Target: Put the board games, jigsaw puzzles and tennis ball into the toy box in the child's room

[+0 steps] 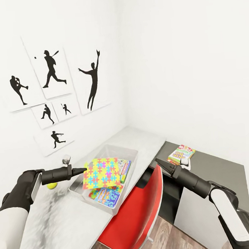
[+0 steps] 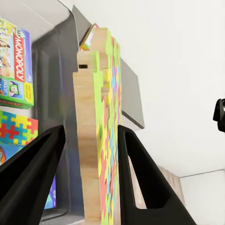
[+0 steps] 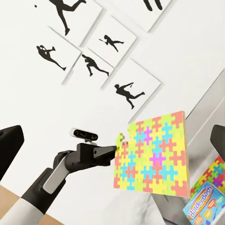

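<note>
While clamped on one edge of a jigsaw puzzle, the left gripper holds the slab up over the toy box, tilted, coloured face toward the head camera. Left wrist view: both fingers press the puzzle's wooden edge from either side. Right under the held slab, inside the box, lie a second puzzle and two board games, a Monopoly one and a blue one. Just behind the gripper, by the wrist, a tennis ball sits on the table. Farther out, past the red chair, the right gripper hangs in the air, fingers spread apart, holding nothing. Just beyond it a third board game lies on a dark desk top. Black sports silhouettes hang on the wall above the left arm.
</note>
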Available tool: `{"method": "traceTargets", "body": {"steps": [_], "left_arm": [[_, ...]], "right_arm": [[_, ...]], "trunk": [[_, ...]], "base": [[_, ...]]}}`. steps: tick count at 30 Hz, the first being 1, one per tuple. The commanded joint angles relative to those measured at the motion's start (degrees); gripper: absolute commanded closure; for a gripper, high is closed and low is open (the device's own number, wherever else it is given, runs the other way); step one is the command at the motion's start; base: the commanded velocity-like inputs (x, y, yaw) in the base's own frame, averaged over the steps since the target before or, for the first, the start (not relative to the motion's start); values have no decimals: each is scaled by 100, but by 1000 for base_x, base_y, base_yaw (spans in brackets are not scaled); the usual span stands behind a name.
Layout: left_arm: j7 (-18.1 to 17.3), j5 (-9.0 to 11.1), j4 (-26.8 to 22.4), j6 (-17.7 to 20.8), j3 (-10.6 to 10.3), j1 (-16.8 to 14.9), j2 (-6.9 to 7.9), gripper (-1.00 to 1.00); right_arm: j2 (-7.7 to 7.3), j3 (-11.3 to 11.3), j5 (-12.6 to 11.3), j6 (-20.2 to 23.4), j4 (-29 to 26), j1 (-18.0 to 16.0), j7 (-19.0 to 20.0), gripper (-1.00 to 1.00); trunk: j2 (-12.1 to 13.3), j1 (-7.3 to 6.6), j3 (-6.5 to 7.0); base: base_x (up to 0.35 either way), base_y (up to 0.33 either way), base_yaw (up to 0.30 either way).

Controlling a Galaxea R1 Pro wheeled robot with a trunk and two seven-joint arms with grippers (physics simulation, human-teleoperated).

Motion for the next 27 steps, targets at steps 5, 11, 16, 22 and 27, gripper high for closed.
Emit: {"method": "traceTargets", "body": {"steps": [5,11,16,22,27], "left_arm": [[23,-15,-1,33,-140,-8,0,100],[31,-112,-1,58,-429,-49,-4,100],[34,-424,-1,50,-462,-133,-6,100],[40,-670,-1,42,-466,-169,-23,100],[68,-722,-1,43,-483,-243,-27,100]], "right_arm": [[3,-1,-21,39,-1,-6,3,-100],[-9,-5,-26,39,-1,-6,10,-100],[-11,-6,-27,39,-1,-6,11,-100],[-14,-7,-27,39,-1,-7,12,-100],[-7,-7,-27,39,-1,-7,12,-100]], "trunk": [[-13,4,-13],[-13,4,-13],[-13,4,-13],[-13,4,-13],[-13,4,-13]], "base": [[0,0,0],[0,0,0],[0,0,0],[0,0,0],[0,0,0]]}}
